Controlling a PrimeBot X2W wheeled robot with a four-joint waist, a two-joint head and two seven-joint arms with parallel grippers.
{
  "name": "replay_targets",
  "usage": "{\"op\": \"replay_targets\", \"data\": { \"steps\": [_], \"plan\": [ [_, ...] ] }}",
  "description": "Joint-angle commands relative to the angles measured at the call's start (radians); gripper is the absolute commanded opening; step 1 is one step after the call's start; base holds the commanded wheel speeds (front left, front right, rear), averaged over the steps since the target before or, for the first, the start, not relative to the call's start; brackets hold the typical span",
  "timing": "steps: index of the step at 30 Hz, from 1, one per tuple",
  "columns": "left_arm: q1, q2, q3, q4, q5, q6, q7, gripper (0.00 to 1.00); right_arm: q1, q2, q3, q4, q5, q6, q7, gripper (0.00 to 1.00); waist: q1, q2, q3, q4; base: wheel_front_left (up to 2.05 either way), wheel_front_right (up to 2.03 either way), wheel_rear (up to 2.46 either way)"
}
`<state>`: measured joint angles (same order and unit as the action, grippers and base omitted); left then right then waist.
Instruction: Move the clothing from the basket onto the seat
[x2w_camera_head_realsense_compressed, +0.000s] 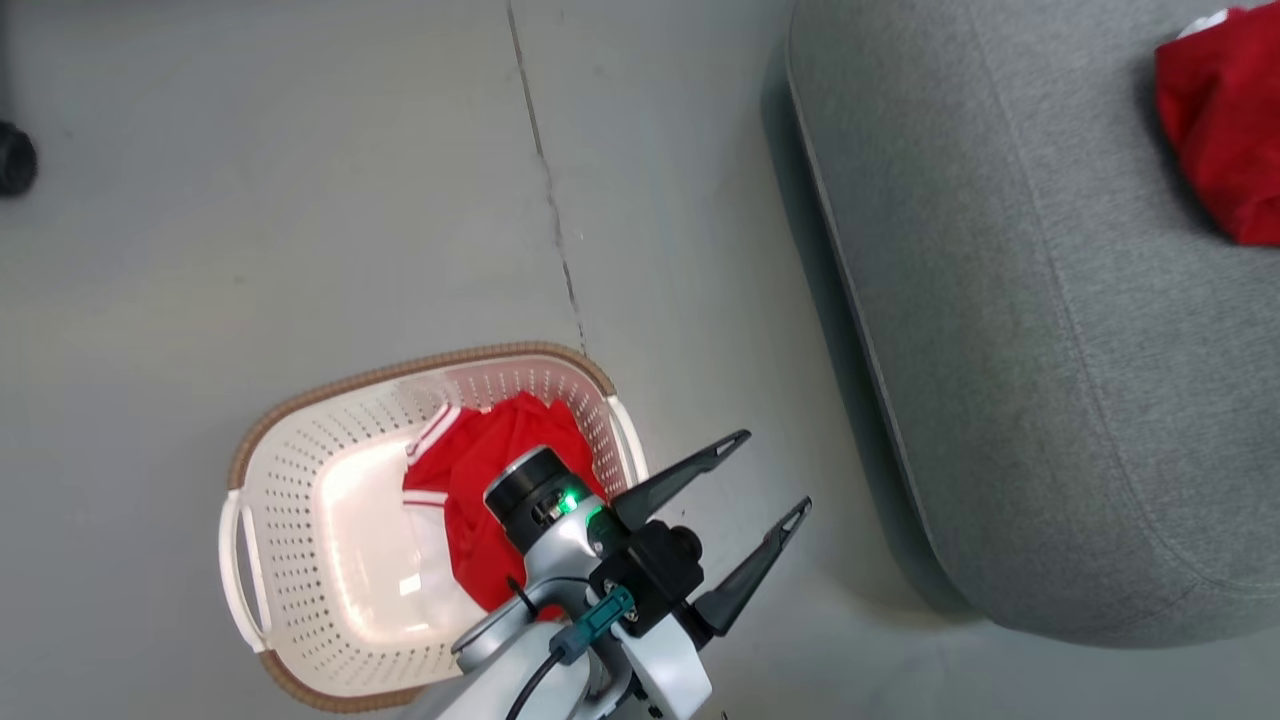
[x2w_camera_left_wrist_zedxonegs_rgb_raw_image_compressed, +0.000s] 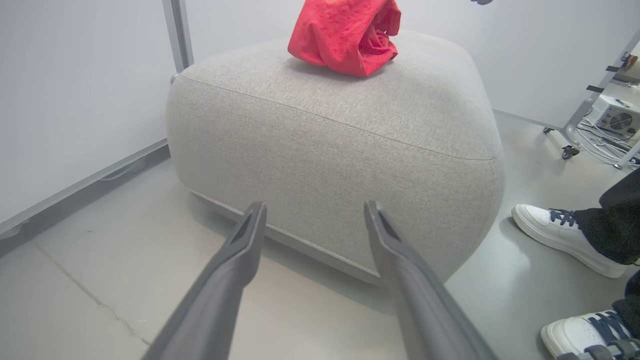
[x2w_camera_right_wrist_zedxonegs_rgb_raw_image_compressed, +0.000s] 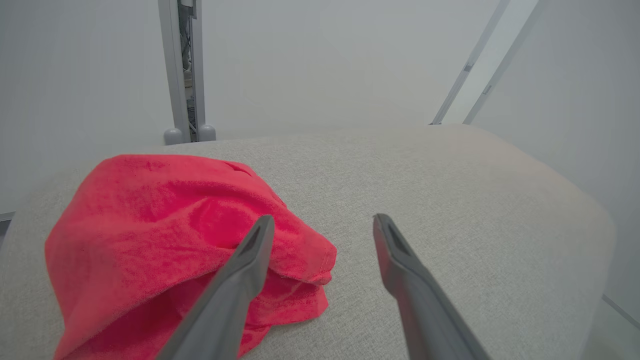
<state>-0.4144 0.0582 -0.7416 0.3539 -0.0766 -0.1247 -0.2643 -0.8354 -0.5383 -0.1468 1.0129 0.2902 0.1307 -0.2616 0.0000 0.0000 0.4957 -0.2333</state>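
Observation:
A red garment with white striped trim (x2w_camera_head_realsense_compressed: 500, 450) lies in the white basket (x2w_camera_head_realsense_compressed: 400, 368) on the floor, partly hidden by my left arm. My left gripper (x2w_camera_head_realsense_compressed: 775, 470) hovers open and empty just right of the basket, pointing at the grey seat (x2w_camera_head_realsense_compressed: 1050, 300). In the left wrist view the left gripper (x2w_camera_left_wrist_zedxonegs_rgb_raw_image_compressed: 315, 205) faces the side of the seat (x2w_camera_left_wrist_zedxonegs_rgb_raw_image_compressed: 325, 140), low over the floor. A plain red garment (x2w_camera_head_realsense_compressed: 1225, 130) (x2w_camera_left_wrist_zedxonegs_rgb_raw_image_compressed: 345, 35) sits crumpled on top. My right gripper (x2w_camera_right_wrist_zedxonegs_rgb_raw_image_compressed: 324, 217) is open above the seat (x2w_camera_right_wrist_zedxonegs_rgb_raw_image_compressed: 450, 200), its left finger over that garment (x2w_camera_right_wrist_zedxonegs_rgb_raw_image_compressed: 165, 235).
A person's white shoes (x2w_camera_left_wrist_zedxonegs_rgb_raw_image_compressed: 560, 235) (x2w_camera_left_wrist_zedxonegs_rgb_raw_image_compressed: 585, 335) stand on the floor right of the seat. A wheeled frame with cables (x2w_camera_left_wrist_zedxonegs_rgb_raw_image_compressed: 605, 130) is behind them. A metal post (x2w_camera_right_wrist_zedxonegs_rgb_raw_image_compressed: 182, 75) and white walls stand behind the seat. A black object (x2w_camera_head_realsense_compressed: 15, 158) sits far left.

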Motion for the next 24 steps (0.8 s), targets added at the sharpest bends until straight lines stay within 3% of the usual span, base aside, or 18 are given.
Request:
{"op": "replay_targets", "data": {
  "steps": [1,11,24],
  "plan": [
    [0.017,0.004,0.004,-0.006,-0.012,0.005,0.000,1.00,0.019,-0.007,0.011,-0.007,-0.008,0.000,-0.005,1.00,0.0000,0.0000,-0.061,0.002,0.00,0.00,0.00],
    [0.111,-0.006,0.042,-0.040,-0.063,0.023,0.000,1.00,0.126,-0.046,0.063,-0.124,0.041,0.000,-0.005,1.00,0.0000,0.0000,-0.233,0.008,0.00,0.00,0.00],
    [0.186,-0.006,0.093,-0.116,-0.142,0.076,0.000,1.00,0.378,0.027,0.013,-0.592,0.079,0.000,-0.005,1.00,0.0000,0.0000,-0.391,0.053,0.00,0.00,0.00]
  ]
}}
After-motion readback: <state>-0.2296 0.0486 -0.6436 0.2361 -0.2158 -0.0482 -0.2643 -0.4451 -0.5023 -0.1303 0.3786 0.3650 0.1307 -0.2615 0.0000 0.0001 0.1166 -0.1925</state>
